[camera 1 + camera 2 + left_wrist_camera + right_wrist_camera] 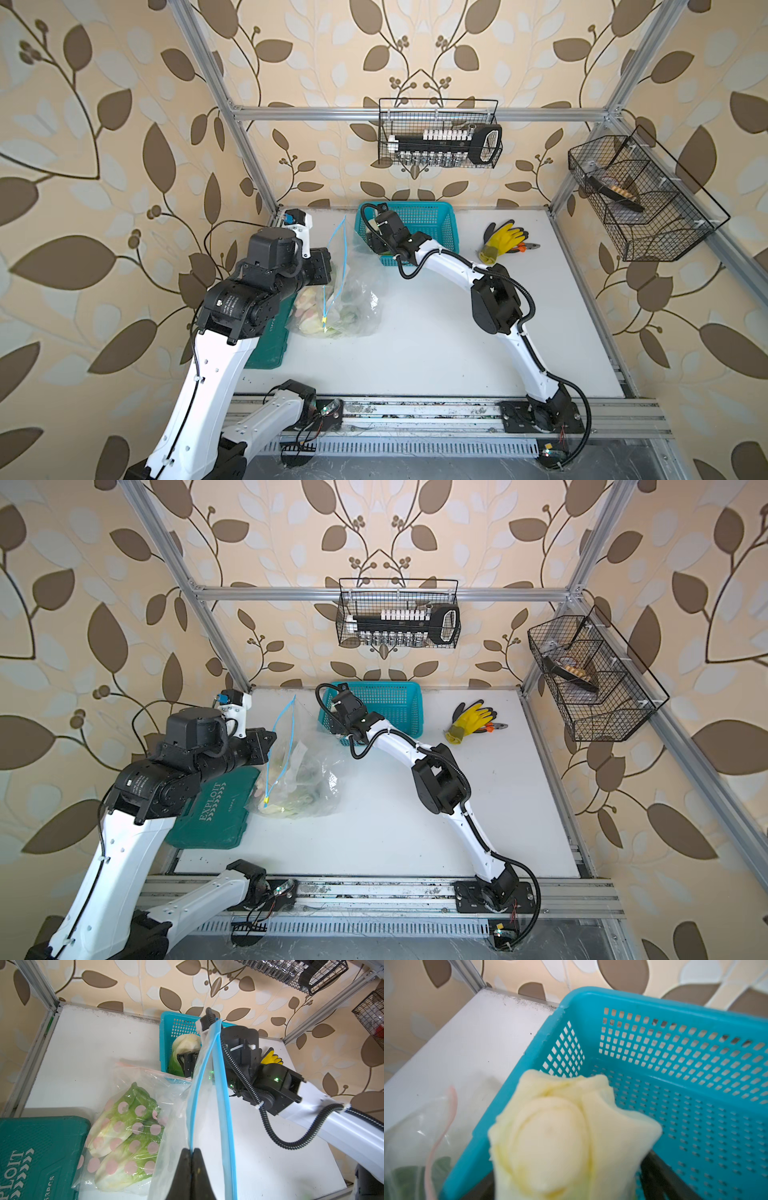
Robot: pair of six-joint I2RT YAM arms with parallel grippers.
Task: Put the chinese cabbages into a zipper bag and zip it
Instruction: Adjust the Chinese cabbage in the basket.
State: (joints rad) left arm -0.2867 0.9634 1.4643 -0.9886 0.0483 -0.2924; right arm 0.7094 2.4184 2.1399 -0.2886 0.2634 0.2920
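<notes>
My left gripper (192,1150) is shut on the blue zip edge (220,1076) of the clear zipper bag (353,291), holding its mouth up and open. Two chinese cabbages (128,1109) lie inside pink-dotted clear plastic on the table below that mouth. Another chinese cabbage (560,1136) stands in the teal basket (675,1012), pale stalk end towards the right wrist camera. My right gripper (187,1061) reaches into the basket with its dark fingers against both sides of this cabbage. In both top views the arm hides that grip.
A green tool case (212,812) lies under the left arm, touching the bag. Yellow-and-black gloves (503,241) and pliers (530,247) lie right of the basket. Wire baskets (440,137) (640,195) hang on the back and right walls. A pink plastic strip (440,1136) shows beside the basket.
</notes>
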